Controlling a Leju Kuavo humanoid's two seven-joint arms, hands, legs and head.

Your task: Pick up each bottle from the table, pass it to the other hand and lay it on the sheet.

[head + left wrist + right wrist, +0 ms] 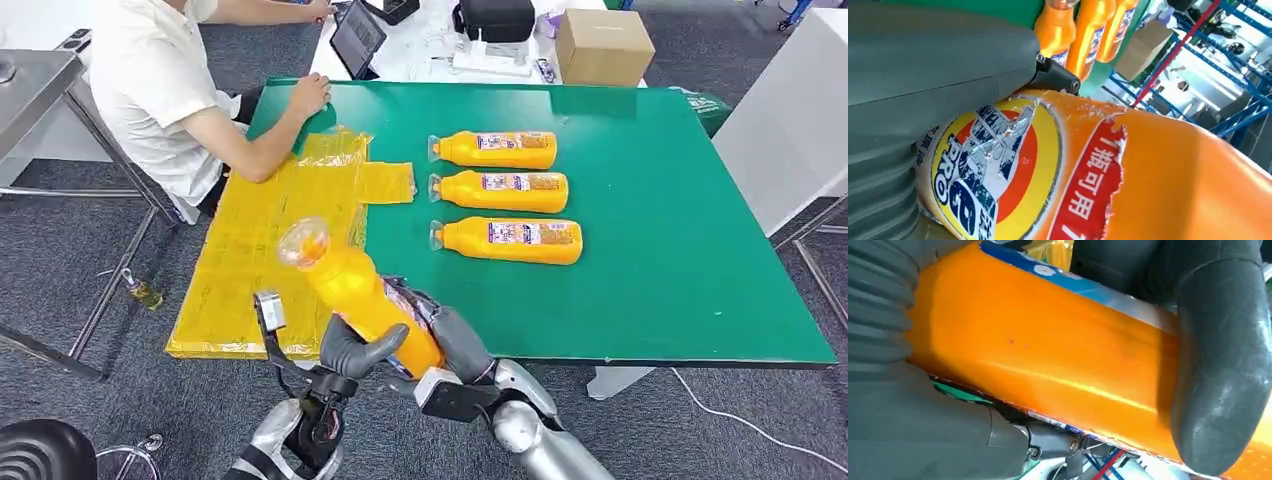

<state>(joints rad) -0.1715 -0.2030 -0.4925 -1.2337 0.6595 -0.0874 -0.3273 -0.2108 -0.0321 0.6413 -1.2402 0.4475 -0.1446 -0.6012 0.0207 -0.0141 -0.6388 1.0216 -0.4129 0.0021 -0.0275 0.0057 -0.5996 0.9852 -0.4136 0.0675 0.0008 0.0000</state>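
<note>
An orange bottle [358,292] with a clear cap is held tilted above the table's near edge, cap pointing up toward the yellow sheet [255,250]. My left hand [355,352] wraps its thumb over the bottle's lower body, and my right hand [452,335] grips the same end from the other side. In the left wrist view the bottle's label [998,170] lies against my left hand [923,75]. The right wrist view shows the bottle [1048,355] clasped by my right hand [1223,370]. Three more orange bottles [497,149] [503,190] [510,240] lie side by side on the green table [660,290].
A person sits at the far left with a forearm [245,150] on the sheet's far end and a hand [306,95] on the table. Behind the table stand a tablet [357,36], a cardboard box [603,46] and a black bag [495,18]. A white table [790,120] is on the right.
</note>
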